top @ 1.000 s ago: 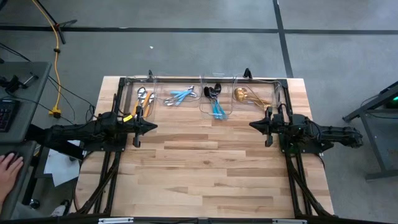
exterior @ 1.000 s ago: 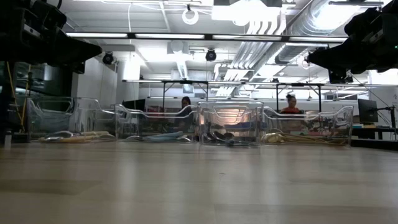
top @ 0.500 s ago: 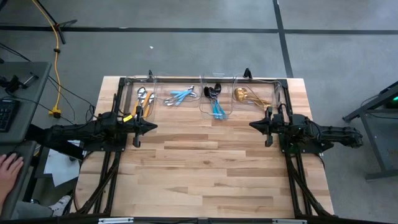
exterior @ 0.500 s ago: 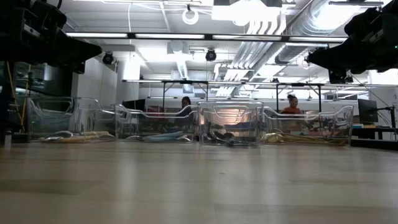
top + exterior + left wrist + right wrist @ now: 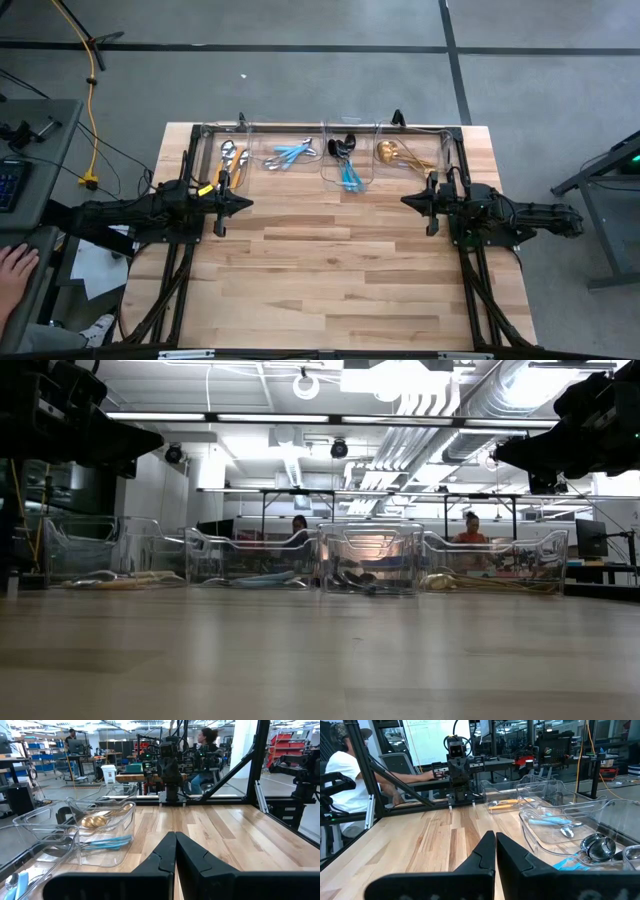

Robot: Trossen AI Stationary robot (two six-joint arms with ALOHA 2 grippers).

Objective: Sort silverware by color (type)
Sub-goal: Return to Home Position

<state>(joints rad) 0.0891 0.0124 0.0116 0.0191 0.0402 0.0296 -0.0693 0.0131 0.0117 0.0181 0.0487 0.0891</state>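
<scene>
Looking straight down first: the left gripper (image 5: 240, 203) hovers at the 9 o'clock side of the table (image 5: 330, 270) and the right gripper (image 5: 410, 201) at its 3 o'clock side. Their tips point at each other and are well apart. A row of clear bins (image 5: 323, 140) runs along the 12 o'clock edge. From 10 toward 2 o'clock the bins hold the orange-handled pieces (image 5: 232, 160), the light-blue-handled pieces (image 5: 290, 154), the black pieces with blue handles (image 5: 345, 162) and the gold pieces (image 5: 398, 153). A person's hand (image 5: 14, 262) lies off the table, at 8 o'clock of the picture.

From table height the bins stand side by side across the far edge, with the cutlery lying flat on their floors (the gold pieces (image 5: 450, 582) glint toward 3 o'clock). The left arm (image 5: 80, 425) hangs at 10 o'clock and the right arm (image 5: 575, 430) at 2 o'clock, both clear of the wood. Two people sit in the room beyond.

Past the left wrist, that gripper's fingers (image 5: 160, 860) are pressed together with nothing between them. The gold pieces (image 5: 100, 820) and the blue handles (image 5: 107, 841) lie in the bins at 9 o'clock, and the right arm is at 12.

Past the right wrist, its fingers (image 5: 512, 860) likewise meet and hold nothing. The orange-handled pieces (image 5: 505, 804), the light-blue-handled pieces (image 5: 552, 822) and the black pieces with blue handles (image 5: 595, 847) rest in the bins toward 3 o'clock. A seated person (image 5: 340, 775) is at 9.
</scene>
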